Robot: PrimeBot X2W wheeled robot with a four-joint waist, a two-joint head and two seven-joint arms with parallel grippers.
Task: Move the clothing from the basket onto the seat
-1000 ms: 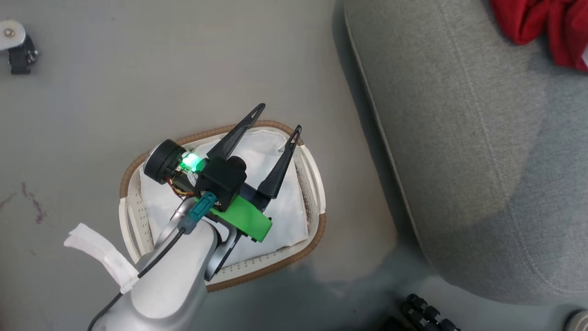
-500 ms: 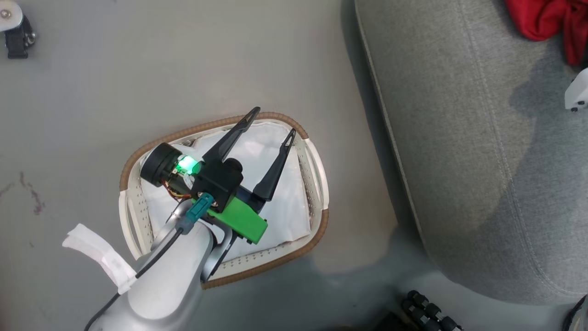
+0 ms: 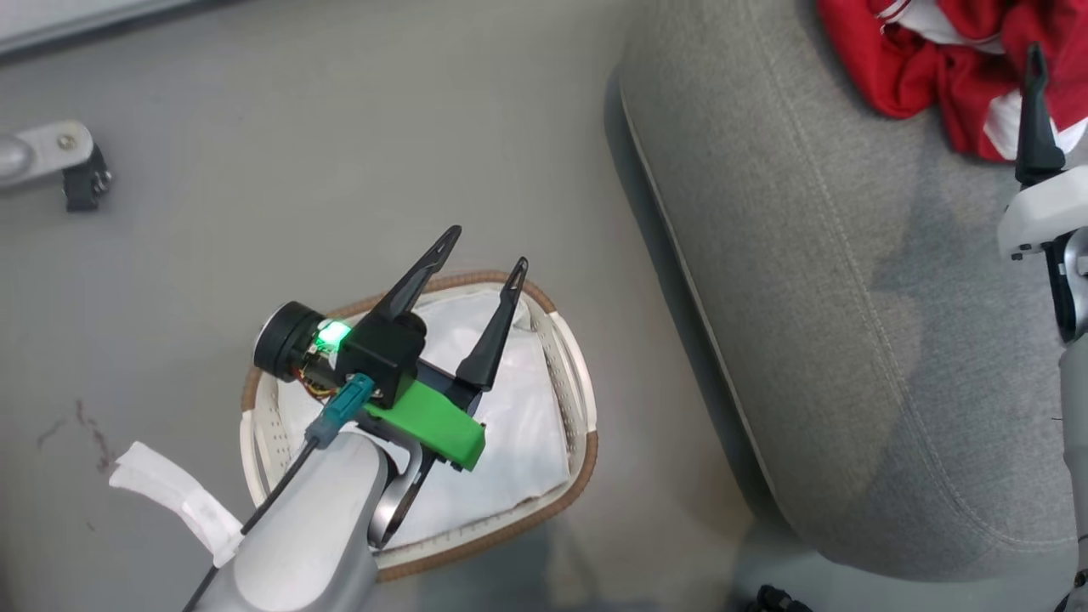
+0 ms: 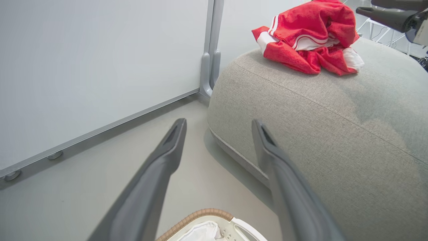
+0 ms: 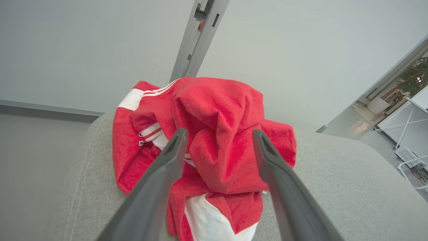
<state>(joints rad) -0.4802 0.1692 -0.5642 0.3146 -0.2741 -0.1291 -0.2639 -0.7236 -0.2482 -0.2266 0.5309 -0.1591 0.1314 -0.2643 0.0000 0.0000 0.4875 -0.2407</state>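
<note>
Clothing (image 3: pixel 926 59): red sports garments with white stripes and white panels, crumpled into one heap that rests on top of the seat, at its far right part.
Seat (image 3: pixel 833 340): large grey fabric cushion with rounded edges and a stitched seam, on the right of the scene; a strip of floor lies between it and the basket.
Basket (image 3: pixel 568 374): oval, white perforated plastic with a brown woven rim, standing on the floor at the near left; a slot handle shows in its right wall.
Liner (image 3: pixel 518 442): plain white cloth, rumpled, covering the inside of the basket.
Left gripper (image 3: pixel 487 246): above the basket, its two dark fingers spread wide and pointing past the far rim, clasping nothing.
Right gripper (image 5: pixel 219 133): at the far right, over the seat and close by the heap; its fingers are parted and the red cloth shows beyond them in the right wrist view. Nothing is pinched; whether a fingertip touches the cloth I cannot tell.
Left forearm (image 3: pixel 297 544): pale grey, rising from the near edge, with a black cable, a strip of white tape on its left, a green block at the wrist and a lit green lamp.
Floor (image 3: pixel 340 127): smooth grey, with a few dark marks at the near left.
Wall panel (image 4: pixel 100 67): white, framed in grey metal, on the far side of the floor.
Metal foot (image 3: pixel 51 157): grey bracket with a black wheel at the far left, well apart from the basket.
</note>
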